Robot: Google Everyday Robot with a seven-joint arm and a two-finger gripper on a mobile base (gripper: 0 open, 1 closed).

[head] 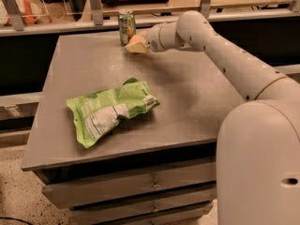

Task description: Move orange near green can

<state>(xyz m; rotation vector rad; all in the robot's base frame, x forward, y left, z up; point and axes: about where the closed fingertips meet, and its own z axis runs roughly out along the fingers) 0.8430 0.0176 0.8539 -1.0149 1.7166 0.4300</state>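
The robot's pale body (262, 168) fills the lower right, and its arm (225, 55) reaches out across the far right corner of the desk (187, 102), stretched long because the work lies at the far edge. The desk is a grey top over drawers (140, 186). A large flat light-green snack bag (110, 110) lies crumpled near the front left, well apart from the action and no part of the job. At the far edge the green can (126, 27) stands upright with its silver top up. Just to its right and slightly nearer the camera is the tool (137, 46), low over the desk with its tip pointing toward the can. It appears to be opening around the orange (135, 39), of which only the bright upper part shows above the pale grasping parts. The fruit is thus being released right beside the can, seemingly touching or almost touching it. I judge the task nearly done: what is left is to finish letting go of the orange without knocking the slim can over.
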